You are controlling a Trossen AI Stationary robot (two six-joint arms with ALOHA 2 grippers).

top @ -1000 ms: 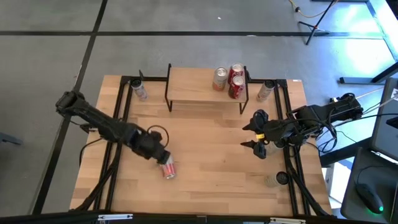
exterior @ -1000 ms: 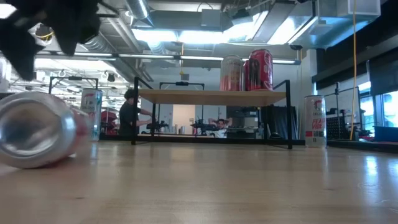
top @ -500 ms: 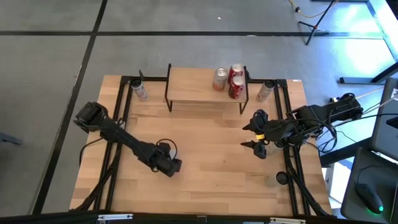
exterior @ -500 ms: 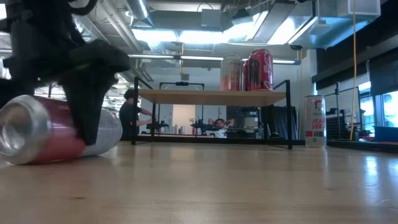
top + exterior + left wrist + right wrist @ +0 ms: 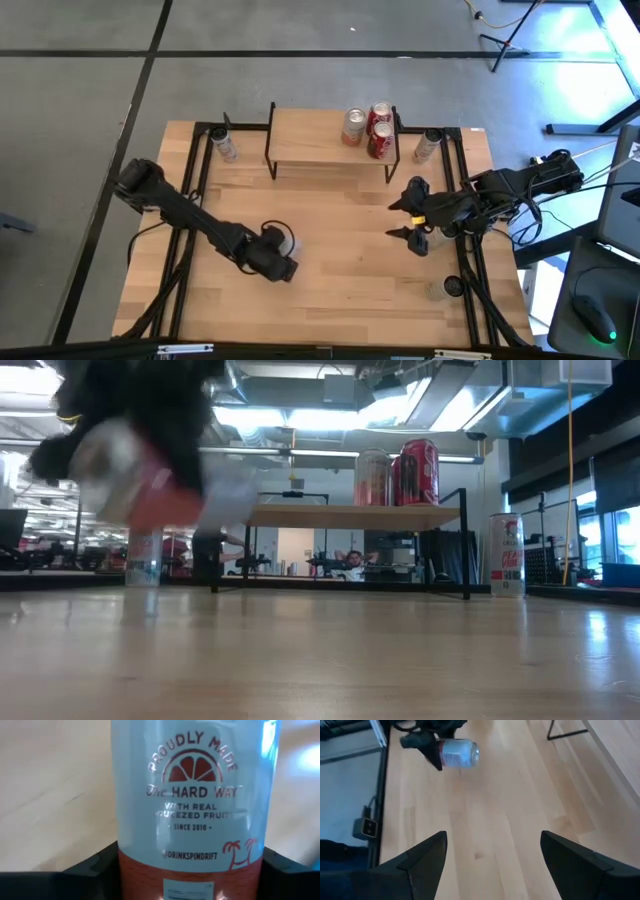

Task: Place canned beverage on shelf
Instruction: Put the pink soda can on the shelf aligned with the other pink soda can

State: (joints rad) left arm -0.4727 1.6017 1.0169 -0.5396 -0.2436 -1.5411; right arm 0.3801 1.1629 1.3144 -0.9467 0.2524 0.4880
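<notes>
A can, pale blue with a red end (image 5: 190, 820), is held by my left gripper (image 5: 277, 264) above the near middle of the table; its silver end (image 5: 286, 240) points toward the far side. It also shows, blurred, in the low view (image 5: 150, 480) and in the right wrist view (image 5: 459, 754). The shelf (image 5: 320, 145) stands at the far middle with three cans (image 5: 372, 130) on its right part. My right gripper (image 5: 407, 219) hangs open and empty at the right, its fingers wide apart in its own view (image 5: 492, 855). My left gripper pinches the can between its two fingers (image 5: 95, 865), one on each side wall at the can's red end (image 5: 145, 880). The can reaches out beyond the fingers toward the shelf. It is lifted clear of the table and tilted (image 5: 150, 480).
One can (image 5: 226, 147) stands on the table left of the shelf and another (image 5: 427, 145) right of it. A pale can (image 5: 446, 288) stands near the near right corner. Black frame rails run along both table sides. The shelf's left part is bare.
My left gripper has gone toward the near right onto the can that lay on the table, taken hold of it and lifted it clear. The can has left the tabletop and now hangs tilted in the fingers, a little farther from the near edge.
</notes>
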